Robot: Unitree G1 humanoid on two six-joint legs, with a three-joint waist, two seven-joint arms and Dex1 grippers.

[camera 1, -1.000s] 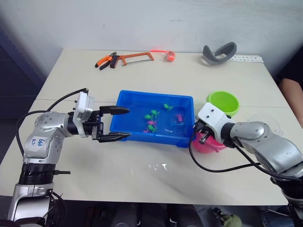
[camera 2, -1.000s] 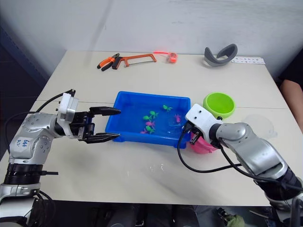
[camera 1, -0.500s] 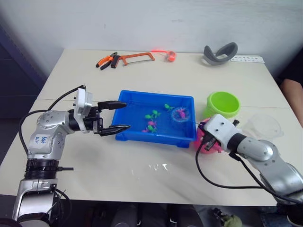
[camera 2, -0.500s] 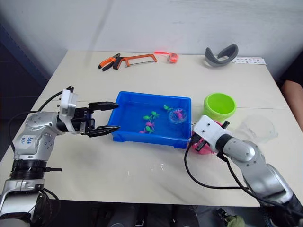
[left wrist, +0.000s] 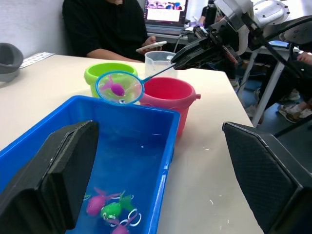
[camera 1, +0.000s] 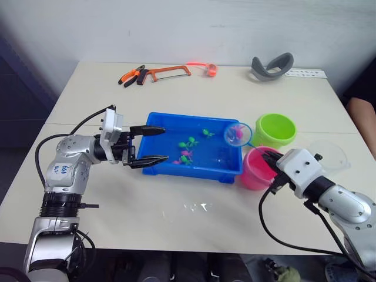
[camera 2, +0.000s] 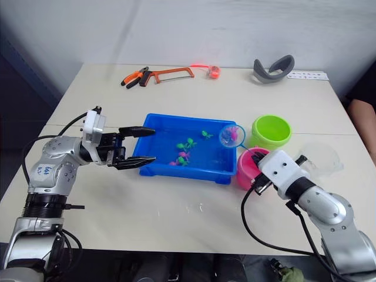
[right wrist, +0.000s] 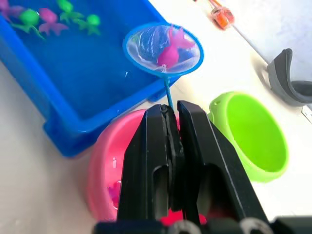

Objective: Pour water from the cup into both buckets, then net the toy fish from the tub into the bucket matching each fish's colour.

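Observation:
The blue tub (camera 1: pixel 194 171) holds water and several small green and pink toy fish (camera 1: pixel 188 150). My right gripper (right wrist: pixel 170 109) is shut on the net's thin handle, just over the pink bucket (camera 1: pixel 258 170). The net's blue hoop (camera 1: pixel 237 134) hangs above the tub's right end with one pink fish (right wrist: pixel 170 48) in the mesh. The lime green bucket (camera 1: pixel 276 129) stands behind the pink one. The clear cup (camera 1: pixel 329 155) sits to their right. My left gripper (camera 1: pixel 165 143) is open, its fingers (left wrist: pixel 63 165) spread over the tub's left end.
Pliers and an orange hacksaw (camera 1: pixel 155 73), a small orange object (camera 1: pixel 210 68) and a grey curved band (camera 1: pixel 271 66) lie along the table's far edge. A person's arm (camera 1: pixel 359 117) shows at the right edge, beside the cup.
My right gripper drew back to the right and lifted the net out of the water with a pink fish in it. My left gripper slid right over the tub's left end.

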